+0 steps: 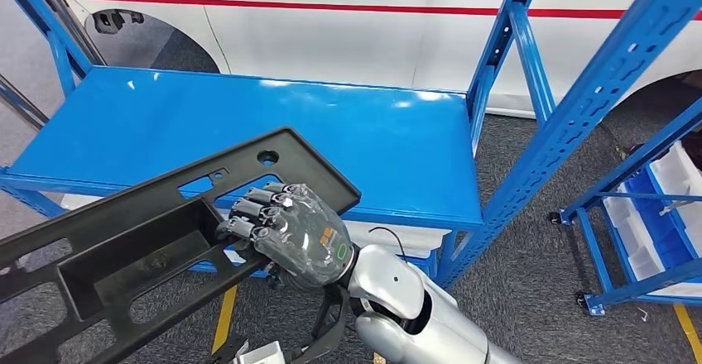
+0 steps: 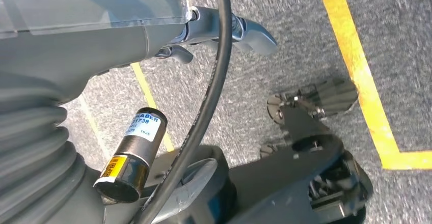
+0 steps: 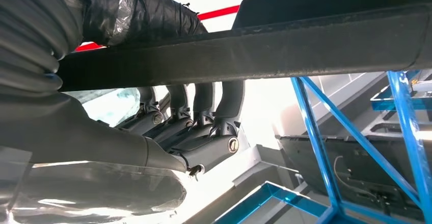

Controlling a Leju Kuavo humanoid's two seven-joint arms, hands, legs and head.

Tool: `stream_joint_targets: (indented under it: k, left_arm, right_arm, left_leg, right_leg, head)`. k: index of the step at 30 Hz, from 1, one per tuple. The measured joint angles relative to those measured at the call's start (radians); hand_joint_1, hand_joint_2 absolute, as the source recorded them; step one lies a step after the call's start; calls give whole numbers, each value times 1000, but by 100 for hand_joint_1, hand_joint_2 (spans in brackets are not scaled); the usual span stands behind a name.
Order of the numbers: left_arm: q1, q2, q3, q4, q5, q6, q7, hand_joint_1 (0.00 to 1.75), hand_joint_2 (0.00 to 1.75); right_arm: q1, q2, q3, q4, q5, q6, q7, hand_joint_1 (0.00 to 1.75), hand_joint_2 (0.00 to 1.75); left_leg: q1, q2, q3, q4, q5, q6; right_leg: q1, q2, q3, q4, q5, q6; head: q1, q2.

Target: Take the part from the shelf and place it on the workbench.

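The part (image 1: 124,248) is a long black plastic panel with cutouts. It is held tilted in front of the blue shelf (image 1: 248,124), off its top board. My right hand (image 1: 290,232) grips the panel's near edge, with the fingers curled over into a cutout. In the right wrist view the part's edge (image 3: 254,51) crosses the picture, and the right hand's fingers (image 3: 204,132) wrap up around it. My left hand (image 2: 102,25) hangs over the grey floor with its thumb (image 2: 252,33) stretched out and nothing in it.
A white car (image 1: 331,25) stands right behind the shelf. A slanted blue upright (image 1: 579,124) borders the shelf's right end, and a second blue rack with white bins (image 1: 654,207) stands farther right. Another black part (image 3: 356,163) lies on a lower level. Yellow lines (image 2: 361,76) mark the carpet.
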Motion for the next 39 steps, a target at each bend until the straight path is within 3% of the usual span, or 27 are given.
stream_joint_targets:
  k: [1,2,4,5,6,7,9,10,11,13,15,16,17,20,21,22,23,25,27,29,31,32,35,36,37,38,39]
  left_arm:
    - [2,1,0,0,0,0,0,0,175]
    - [4,2,0,0,0,0,0,0,175]
    - [6,4,0,-1,1,0,0,0,175]
    - [6,5,1,-1,3,0,0,0,175]
    - [6,6,2,-1,6,1,1,0,175]
    - [6,7,4,-1,9,3,3,0,175]
    - [5,8,8,-1,17,12,12,0,175]
    - [3,6,11,-2,21,17,17,0,175]
    - [2,5,15,-2,26,21,22,0,175]
    - [2,2,25,-3,38,18,33,0,175]
    - [8,4,39,-4,54,-2,44,0,175]
    - [10,7,46,-4,62,-13,48,0,175]
    - [13,11,53,-4,69,-24,51,0,175]
    - [17,21,72,-4,83,-36,57,0,175]
    - [19,24,78,-4,88,-39,59,0,175]
    - [21,28,84,-4,93,-44,62,0,175]
    - [23,31,91,-4,96,-49,65,0,175]
    - [26,38,101,-4,100,-60,71,0,175]
    - [27,43,106,-4,100,-66,79,0,175]
    - [24,48,110,-4,93,-67,86,0,175]
    - [21,54,112,-4,83,-66,91,0,175]
    - [21,56,112,-4,78,-66,92,0,175]
    - [22,65,112,-4,71,-68,93,0,175]
    - [22,68,112,-4,69,-68,92,0,175]
    - [22,72,112,-4,68,-69,91,0,175]
    - [22,76,112,-4,65,-69,91,0,175]
    - [23,79,112,-4,63,-70,90,0,175]
  right_arm:
    - [2,-4,0,-4,-1,0,0,175,175]
    - [5,-7,0,-7,-1,1,0,175,175]
    - [9,-13,0,-11,-3,2,-1,175,175]
    - [13,-16,1,-12,-3,3,-2,175,175]
    - [17,-20,2,-14,-4,4,-3,175,175]
    - [20,-24,2,-15,-5,7,-5,175,175]
    - [24,-31,4,-18,-8,13,-8,175,175]
    - [25,-32,4,-19,-10,16,-9,175,175]
    - [26,-34,4,-19,-13,19,-10,175,175]
    - [28,-39,4,-18,-20,22,-11,175,175]
    - [29,-47,4,-15,-29,30,-14,175,175]
    - [30,-52,4,-13,-33,34,-15,175,175]
    - [30,-57,4,-11,-37,39,-16,175,175]
    - [30,-66,4,-8,-42,51,-17,175,175]
    - [30,-68,4,-6,-42,55,-18,175,175]
    - [29,-70,4,-2,-42,58,-17,175,175]
    - [28,-72,4,2,-42,62,-16,175,175]
    - [21,-74,1,13,-41,69,-9,175,175]
    - [5,-73,-8,25,-38,73,2,175,175]
    - [-14,-72,-29,40,-34,74,17,175,175]
    - [-24,-72,-59,62,-32,74,31,175,175]
    - [-29,-72,-74,75,-31,75,36,175,175]
    - [-37,-73,-116,118,-25,76,43,175,175]
    - [-37,-74,-125,131,-21,75,43,175,175]
    - [-36,-76,-131,143,-18,75,43,175,175]
    - [-35,-78,-137,153,-16,74,43,175,175]
    - [-35,-80,-142,161,-13,73,43,175,175]
  left_leg:
    - [-1,-1,-8,15,-23,-5]
    - [0,-2,-20,49,-64,-10]
    - [7,-2,-48,160,-164,-21]
    - [11,-1,-56,218,-192,-27]
    - [16,-1,-56,259,-192,-33]
    - [19,-1,-44,274,-170,-39]
    - [28,-1,25,212,-113,-51]
    - [30,-1,74,150,-112,-56]
    - [29,-3,117,90,-126,-53]
    - [24,-5,154,23,-161,-39]
    - [23,-2,143,16,-151,-16]
    - [23,1,135,16,-141,-5]
    - [24,4,124,14,-128,6]
    - [20,6,75,15,-87,22]
    - [18,8,57,16,-74,23]
    - [16,9,42,17,-63,23]
    - [13,13,27,18,-53,23]
    - [9,20,4,20,-34,21]
    - [6,29,-8,19,-16,14]
    - [10,44,-9,13,3,2]
    - [13,48,-15,12,3,-11]
    - [13,42,-23,28,-22,-16]
    - [15,16,-59,180,-169,-25]
    - [15,14,-66,239,-195,-27]
    - [15,14,-62,277,-194,-29]
    - [16,13,-46,286,-173,-30]
    - [17,8,-14,263,-143,-31]
  right_leg:
    - [-5,-2,-6,-7,13,-4]
    - [-10,-5,-17,-12,26,-7]
    - [-12,-7,-45,-9,49,-10]
    - [-13,-8,-62,-5,59,-7]
    - [-14,-10,-80,1,68,-4]
    - [-17,-11,-99,9,76,0]
    - [-24,-12,-139,33,89,11]
    - [-26,-12,-156,46,93,17]
    - [-26,-11,-168,57,98,24]
    - [-23,-11,-178,66,110,36]
    - [-24,-10,-180,64,123,48]
    - [-26,-8,-186,69,111,54]
    - [-28,-6,-195,89,79,59]
    - [-30,-3,-236,253,-70,67]
    - [-29,-2,-241,308,-88,68]
    - [-29,-2,-237,341,-84,67]
    - [-28,-2,-214,337,-57,64]
    - [-22,-14,-123,239,-10,50]
    - [-9,-42,-22,92,-20,34]
    - [3,-51,12,21,-34,24]
    - [-2,-36,-3,8,-7,15]
    - [-6,-30,-14,3,9,8]
    - [-10,-7,-65,2,56,-3]
    - [-10,2,-85,5,69,-1]
    - [-10,11,-105,8,83,1]
    - [-11,20,-126,14,95,4]
    - [-13,30,-146,21,106,8]
  head:
    - [0,0]
    - [0,0]
    - [-1,0]
    - [-1,0]
    - [-1,0]
    - [-1,0]
    - [-1,0]
    - [-2,0]
    - [-1,0]
    - [-1,0]
    - [0,0]
    - [0,0]
    - [0,0]
    - [0,0]
    - [0,0]
    - [0,0]
    - [0,0]
    - [0,0]
    - [0,0]
    - [0,0]
    - [1,0]
    - [1,0]
    - [0,0]
    - [0,0]
    - [0,0]
    - [0,0]
    - [0,0]
